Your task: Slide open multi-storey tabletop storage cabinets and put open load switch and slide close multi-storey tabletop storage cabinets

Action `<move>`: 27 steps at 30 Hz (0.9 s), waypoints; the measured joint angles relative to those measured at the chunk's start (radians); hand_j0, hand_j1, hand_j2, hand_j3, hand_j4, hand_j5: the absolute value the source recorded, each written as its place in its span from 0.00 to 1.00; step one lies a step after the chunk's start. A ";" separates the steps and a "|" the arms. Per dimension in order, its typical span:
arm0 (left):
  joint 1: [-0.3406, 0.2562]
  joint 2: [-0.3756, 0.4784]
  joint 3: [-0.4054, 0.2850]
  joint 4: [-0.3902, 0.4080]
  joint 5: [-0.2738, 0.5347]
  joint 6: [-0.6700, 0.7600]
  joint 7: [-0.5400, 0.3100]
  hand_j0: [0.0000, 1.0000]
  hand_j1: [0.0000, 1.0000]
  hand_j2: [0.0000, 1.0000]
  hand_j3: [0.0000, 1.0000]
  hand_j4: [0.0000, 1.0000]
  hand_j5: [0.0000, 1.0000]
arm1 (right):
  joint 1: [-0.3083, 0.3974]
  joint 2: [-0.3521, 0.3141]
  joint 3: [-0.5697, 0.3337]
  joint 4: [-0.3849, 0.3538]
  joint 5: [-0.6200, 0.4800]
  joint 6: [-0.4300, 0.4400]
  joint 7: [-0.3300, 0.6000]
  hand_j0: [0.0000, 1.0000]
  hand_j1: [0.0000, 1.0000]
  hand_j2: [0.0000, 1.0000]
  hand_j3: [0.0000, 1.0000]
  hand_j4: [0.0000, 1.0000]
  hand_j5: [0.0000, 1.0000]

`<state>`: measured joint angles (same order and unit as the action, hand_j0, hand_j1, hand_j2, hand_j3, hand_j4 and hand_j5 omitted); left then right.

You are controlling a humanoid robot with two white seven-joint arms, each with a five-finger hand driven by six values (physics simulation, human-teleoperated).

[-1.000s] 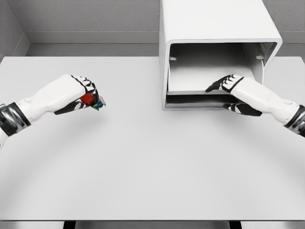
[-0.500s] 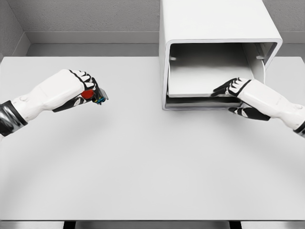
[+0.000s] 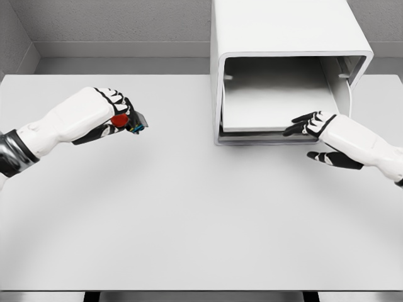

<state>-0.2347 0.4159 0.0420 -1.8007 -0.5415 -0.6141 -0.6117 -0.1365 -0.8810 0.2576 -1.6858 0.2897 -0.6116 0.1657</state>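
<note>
white and boxy, the multi-storey tabletop storage cabinet sits at the far right part of the pale grey table, its open front facing me. inside it a flat white sliding tray lies drawn out so that its front edge reaches the cabinet's front opening, with a thin dark gap beneath it above the cabinet's bottom lip.

my right hand comes in from the right edge and sits just in front of that opening, at its lower right corner. its black-tipped fingers are stretched out and a little spread toward the tray's front edge, with the thumb lower and apart from them. it grips nothing; whether the fingertips actually touch the tray edge i cannot tell.

my left hand reaches in from the left edge and hangs above the left part of the table, well apart from the cabinet. its fingers are curled tight around the small load switch, a little object with a red round part and a dark body showing bits of blue and green at its end. the switch pokes out to the right of my fist, pointing toward the cabinet, clear of the table surface.

a grey wall runs behind the table.
</note>
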 measured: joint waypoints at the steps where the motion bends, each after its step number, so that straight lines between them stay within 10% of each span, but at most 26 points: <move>1: 0.000 -0.001 0.000 0.000 0.001 0.000 0.000 0.37 0.37 0.37 0.37 0.37 0.37 | 0.000 -0.003 -0.002 -0.002 0.000 0.000 0.000 0.77 0.77 0.77 0.77 0.77 0.77; 27: -0.063 -0.117 -0.028 0.000 0.020 0.000 0.000 0.38 0.38 0.38 0.38 0.38 0.38 | 0.160 -0.048 -0.248 -0.071 -0.066 0.000 0.002 0.79 0.79 0.79 0.79 0.79 0.79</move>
<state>-0.2976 0.2993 0.0144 -1.8006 -0.5216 -0.6140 -0.6121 0.0230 -0.9293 0.0091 -1.7566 0.2240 -0.6119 0.1682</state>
